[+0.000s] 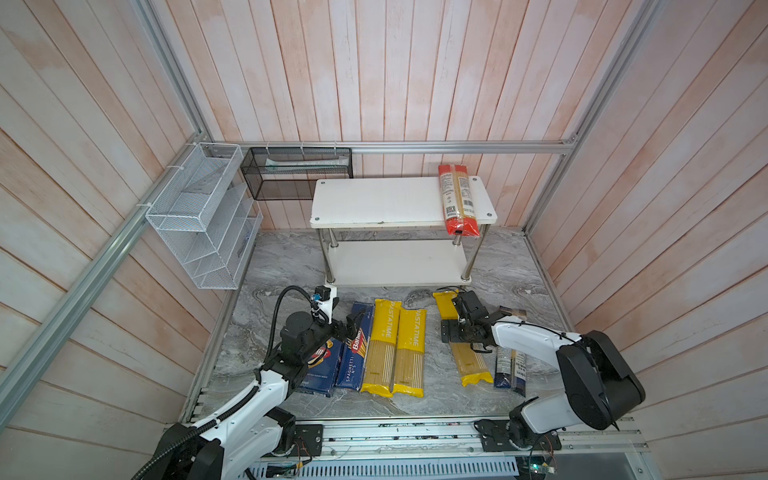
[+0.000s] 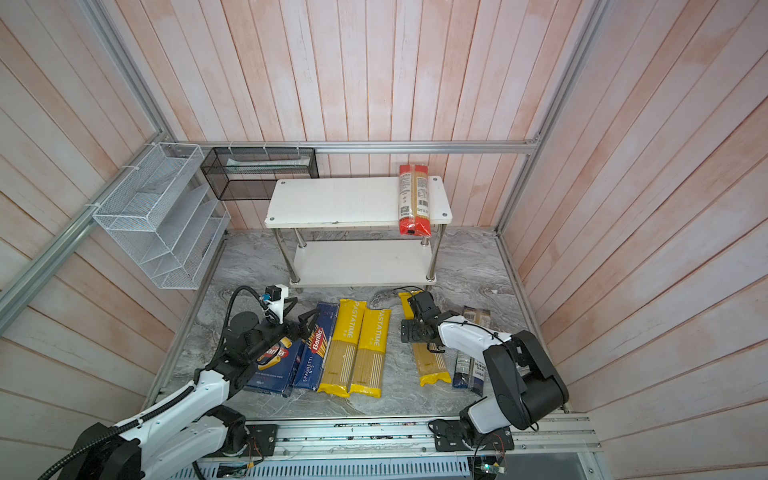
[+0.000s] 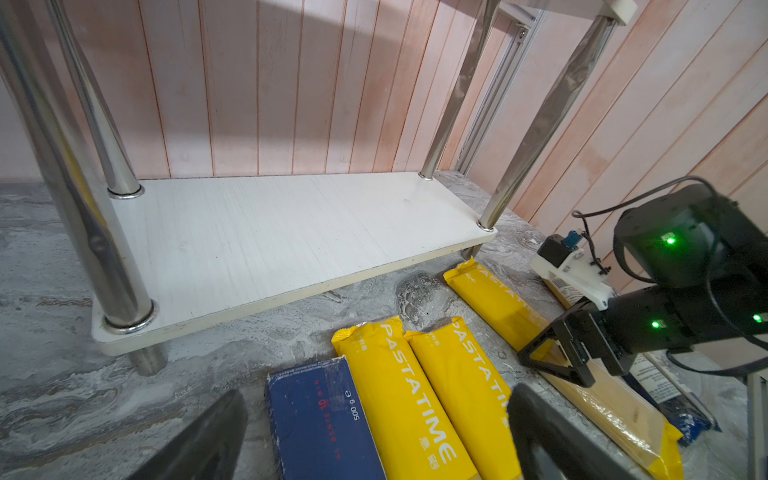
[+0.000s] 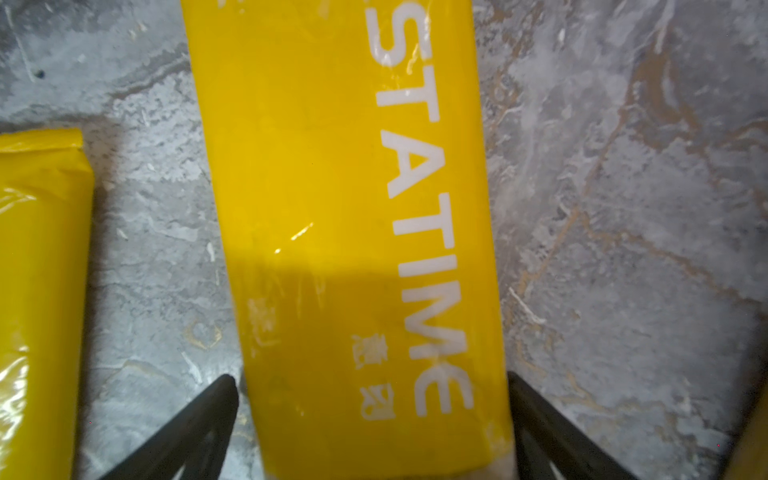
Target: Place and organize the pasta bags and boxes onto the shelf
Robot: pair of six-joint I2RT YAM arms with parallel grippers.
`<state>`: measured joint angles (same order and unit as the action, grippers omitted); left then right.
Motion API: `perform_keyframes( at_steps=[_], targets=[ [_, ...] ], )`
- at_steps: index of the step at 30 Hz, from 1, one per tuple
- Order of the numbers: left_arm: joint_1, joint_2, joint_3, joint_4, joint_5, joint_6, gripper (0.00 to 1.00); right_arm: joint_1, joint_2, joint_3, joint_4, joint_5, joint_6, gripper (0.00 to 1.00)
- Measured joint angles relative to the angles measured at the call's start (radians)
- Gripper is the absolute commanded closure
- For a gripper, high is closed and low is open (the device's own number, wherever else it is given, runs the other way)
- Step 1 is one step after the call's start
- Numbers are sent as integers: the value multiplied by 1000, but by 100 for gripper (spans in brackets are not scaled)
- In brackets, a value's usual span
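Observation:
The shelf (image 1: 374, 203) stands at the back, with the red-ended bag (image 1: 457, 199) lying across the right end of its top board and overhanging the front. Its lower board (image 3: 270, 237) is bare. On the marble floor in front lie the wide Barilla box (image 1: 322, 370), the narrow spaghetti box (image 1: 353, 357) and two yellow PASTATIME bags (image 1: 382, 345) side by side. My left gripper (image 3: 374, 440) hovers open over the far end of the spaghetti box. Further right, my right gripper (image 4: 374, 415) points down, open, with one finger on either side of the third yellow bag (image 4: 340, 208). A dark-blue-ended bag (image 1: 511, 365) lies beyond it.
A white wire rack (image 1: 199, 216) hangs on the left wall and a black mesh basket (image 1: 295, 172) on the back rail. Wooden walls close in on three sides. Chrome legs (image 3: 104, 232) carry the shelf boards. The arms' base rail (image 1: 415, 432) runs along the front.

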<state>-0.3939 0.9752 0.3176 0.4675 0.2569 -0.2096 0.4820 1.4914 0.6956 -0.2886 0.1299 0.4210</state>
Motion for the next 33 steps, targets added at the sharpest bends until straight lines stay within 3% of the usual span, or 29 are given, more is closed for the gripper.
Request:
perform_keyframes(
  at_steps=[8, 20, 27, 33],
  targets=[
    [0, 0, 0, 0, 0, 0, 0, 0, 34, 24, 11, 12, -7, 4],
    [0, 0, 0, 0, 0, 0, 0, -5, 9, -11, 52, 22, 0, 22],
    [0, 0, 0, -4, 0, 0, 0, 12, -17, -42, 82, 22, 23, 10],
    [0, 0, 0, -4, 0, 0, 0, 24, -18, -43, 73, 26, 31, 8]
  ],
)
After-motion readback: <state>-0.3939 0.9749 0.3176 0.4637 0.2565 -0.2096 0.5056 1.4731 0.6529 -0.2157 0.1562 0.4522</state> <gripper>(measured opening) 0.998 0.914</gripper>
